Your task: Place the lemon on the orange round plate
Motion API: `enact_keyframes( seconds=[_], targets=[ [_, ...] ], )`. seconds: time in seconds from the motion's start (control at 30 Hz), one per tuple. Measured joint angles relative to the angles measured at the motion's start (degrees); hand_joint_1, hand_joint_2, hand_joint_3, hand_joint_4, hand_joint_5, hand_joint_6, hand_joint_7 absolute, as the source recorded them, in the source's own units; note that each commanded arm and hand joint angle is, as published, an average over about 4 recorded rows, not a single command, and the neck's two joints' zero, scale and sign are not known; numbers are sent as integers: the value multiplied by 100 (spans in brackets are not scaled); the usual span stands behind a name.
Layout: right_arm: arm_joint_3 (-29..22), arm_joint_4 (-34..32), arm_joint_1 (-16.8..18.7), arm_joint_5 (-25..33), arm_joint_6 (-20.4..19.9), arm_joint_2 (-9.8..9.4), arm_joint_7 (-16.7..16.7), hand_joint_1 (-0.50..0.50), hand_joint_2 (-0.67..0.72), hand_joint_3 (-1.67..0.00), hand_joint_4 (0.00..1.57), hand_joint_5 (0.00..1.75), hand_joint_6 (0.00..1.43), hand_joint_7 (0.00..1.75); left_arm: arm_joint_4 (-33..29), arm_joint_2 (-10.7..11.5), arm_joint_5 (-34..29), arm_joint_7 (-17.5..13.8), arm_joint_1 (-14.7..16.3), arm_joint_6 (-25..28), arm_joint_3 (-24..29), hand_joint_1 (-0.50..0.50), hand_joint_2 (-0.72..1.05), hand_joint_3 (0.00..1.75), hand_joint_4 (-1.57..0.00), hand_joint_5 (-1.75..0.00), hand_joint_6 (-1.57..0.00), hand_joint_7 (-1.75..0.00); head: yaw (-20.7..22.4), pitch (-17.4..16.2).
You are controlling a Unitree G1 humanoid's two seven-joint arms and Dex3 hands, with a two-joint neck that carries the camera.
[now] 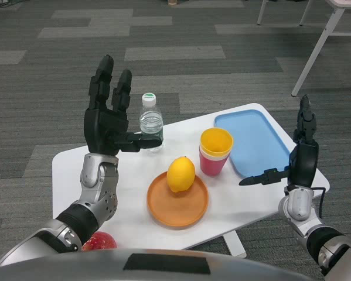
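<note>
The lemon [180, 174] sits on the orange round plate [163, 213], toward the plate's far side, at the tabletop's [70, 167] near-centre edge. Judged from position alone, the placement appears complete.

The left robot hand [109, 120] is raised above the tabletop's left portion, palm forward, fingers spread apart and holding nothing. Its thumb points toward the clear plastic water bottle [150, 122] at the far edge, and from this angle contact with the bottle cannot be confirmed or excluded. The right robot hand [301, 155] is raised over the tabletop's right edge, fingers extended and apart, empty.

Risks noted:
- The lemon is an oval, smooth-skinned body resting on a shallow plate with a low rim. A knock to the tabletop or plate could likely roll it off.
- A sideways sweep of the left robot hand could topple the tall, narrow bottle.
- The stacked cups [215, 151], yellow over pink over red, stand just beside the plate and would tip easily if the right arm crosses inward.

Remaining items: a flat blue rectangular tray [245, 137] with rounded corners at the right edge, apparently matte plastic, and a glossy red object [99, 240], partly hidden, below the left forearm.
</note>
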Motion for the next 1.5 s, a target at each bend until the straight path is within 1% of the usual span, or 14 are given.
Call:
enact_keyframes(
  seconds=[0.07, 0.13, 0.17, 0.33, 0.47, 0.53, 0.57, 0.6, 0.7, 0.8, 1.13, 1.2, 1.43, 1.5],
  targets=[
    [5, 0, -1, 0, 0, 0, 0, -8, 28, 0, 34, 0, 0, 0, -1, -1, 0, 188, 4, -135, -58, 50, 36, 9, 0, 0, 0, -28, 5, 5],
    [8, 0, -1, -1, 0, 0, 0, -8, 28, 0, 34, 0, 0, 0, -1, -1, 0, 302, 5, -219, -95, 50, 41, 9, 0, 0, 0, -28, 11, 11],
    [8, 0, -1, -1, 0, 0, 0, -8, 28, 0, 34, 0, 0, 0, -1, -1, 0, 320, 6, -235, -105, 50, 43, 9, 0, 0, 0, -28, 11, 14],
    [11, 0, -1, -1, 0, 0, 0, -8, 28, 0, 34, 0, 0, 0, -1, -1, 0, 345, 13, -266, -157, 50, 43, 9, 0, 0, 0, -35, 12, 27],
    [11, -1, -1, -1, 0, 0, 0, -8, 28, 0, 34, 0, 0, 0, -2, -1, 0, 346, 26, -270, -177, 50, 43, 9, 0, 0, 0, -37, 11, 33],
    [11, -1, -1, -1, 0, 0, 0, -8, 28, 0, 34, 0, 0, 0, -4, -1, 0, 350, 31, -272, -180, 50, 34, 9, 0, 0, -12, -40, 10, 34],
    [11, -1, -1, -1, 0, 0, 0, -8, 28, 0, 34, 0, 0, 0, -9, -1, 0, 355, 34, -277, -181, 50, 29, 9, 0, 0, -22, -42, 10, 35],
    [11, -2, -1, -1, 0, 0, 0, -8, 28, 0, 34, 0, 0, 0, -17, -1, 0, 362, 37, -281, -183, 50, 25, 9, 0, 0, -36, -40, 12, 38],
    [11, -5, -1, -1, 0, 0, 0, -8, 28, 0, 34, 0, 0, 0, -56, 0, 0, 378, 49, -289, -189, 50, 21, 9, 0, 0, -62, -35, 18, 48],
    [11, -8, -1, -1, 0, 0, 0, -8, 28, 0, 34, 0, 0, 0, -79, 0, 0, 386, 54, -290, -195, 50, 16, 9, 0, 0, -69, -35, 19, 54],
    [11, -22, 0, -1, 0, 0, 0, -8, 28, 0, 34, 0, 0, 0, -116, 0, 2, 389, 77, -291, -198, 50, 16, 9, 0, 0, -74, -37, 19, 74],
    [11, -23, 0, -1, 0, 0, 0, -8, 28, 0, 34, 0, 0, 0, -121, 0, 3, 389, 83, -291, -198, 50, 21, 9, 0, 0, -75, -35, 21, 74],
    [11, -26, 0, -1, 0, 0, 0, -6, 28, 0, 34, 0, 0, 0, -123, 3, 5, 390, 108, -291, -198, 50, 16, 9, 0, 0, -79, -35, 28, 76],
    [11, -26, 0, -1, 0, 0, 0, -6, 28, 0, 34, 0, 0, 0, -123, 5, 5, 390, 108, -291, -198, 50, 16, 9, 0, 0, -84, -35, 32, 82]
  ],
)
